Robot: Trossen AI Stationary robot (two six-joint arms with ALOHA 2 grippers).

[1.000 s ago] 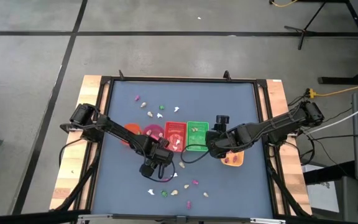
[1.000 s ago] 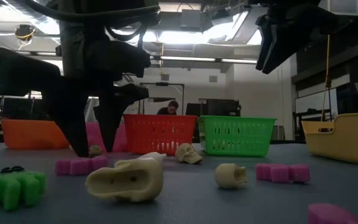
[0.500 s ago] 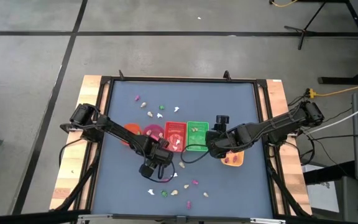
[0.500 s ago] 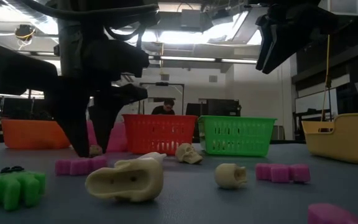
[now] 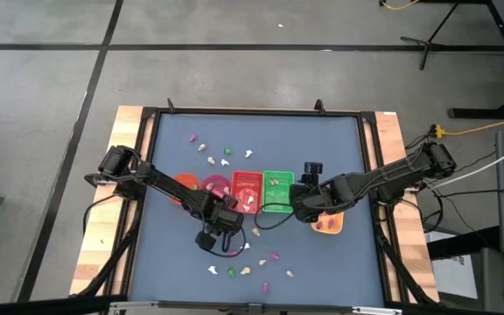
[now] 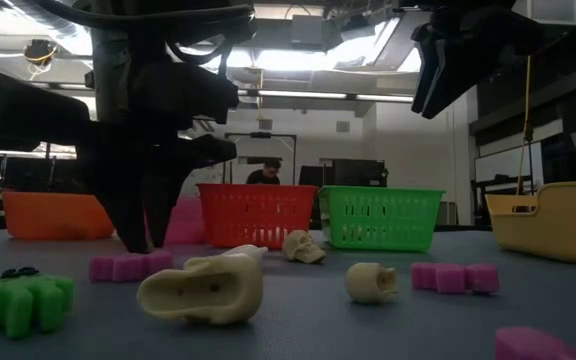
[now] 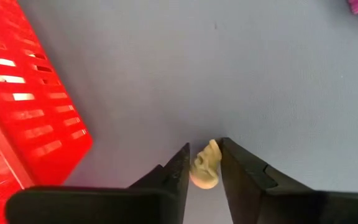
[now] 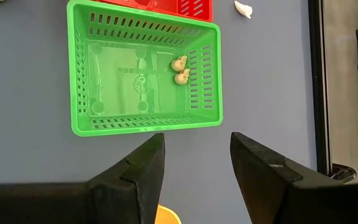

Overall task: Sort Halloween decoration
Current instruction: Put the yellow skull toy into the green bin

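Left gripper (image 7: 202, 163) low on the grey table (image 5: 322, 149), lower centre of the high view, just below the red basket (image 5: 247, 191); fingers narrowed onto a cream skull trinket (image 7: 206, 166), touching both sides. Right gripper (image 8: 196, 165) hangs beside the green basket (image 8: 143, 74), jaws wide and empty; two cream trinkets (image 8: 180, 70) lie inside it. Other trinkets scattered upper left and lower centre of the table.

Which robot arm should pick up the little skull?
The left. Its gripper is down at the table with the jaws either side of the skull. The right gripper hangs open beside the green basket.
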